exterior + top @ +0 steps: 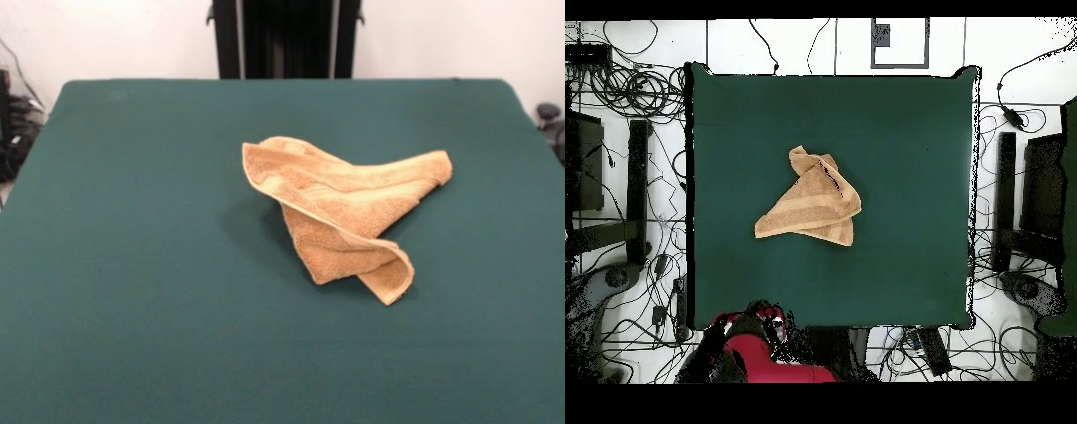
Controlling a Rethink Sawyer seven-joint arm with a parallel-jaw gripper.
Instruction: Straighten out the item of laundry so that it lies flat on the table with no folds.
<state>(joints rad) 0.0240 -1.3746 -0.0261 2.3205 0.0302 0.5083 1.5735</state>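
Note:
The item of laundry [344, 212], a tan-orange terry towel, lies crumpled a little right of the middle of the dark green table [132, 283]. It is folded over itself, with a raised loop of hem at its left and a corner curling toward the front. In the overhead view the towel [813, 207] makes a rough triangle near the centre of the table [905, 130]. My red and black arm [750, 345] is drawn back off the table's bottom edge, far from the towel. Its gripper end [761, 320] is only a dark shape, and its state cannot be read.
Tangled cables [625, 90] cover the floor around the table. Dark equipment stands at the left [637, 190] and right [1043, 190] sides. The black pedestal [284, 40] rises behind the table's far edge.

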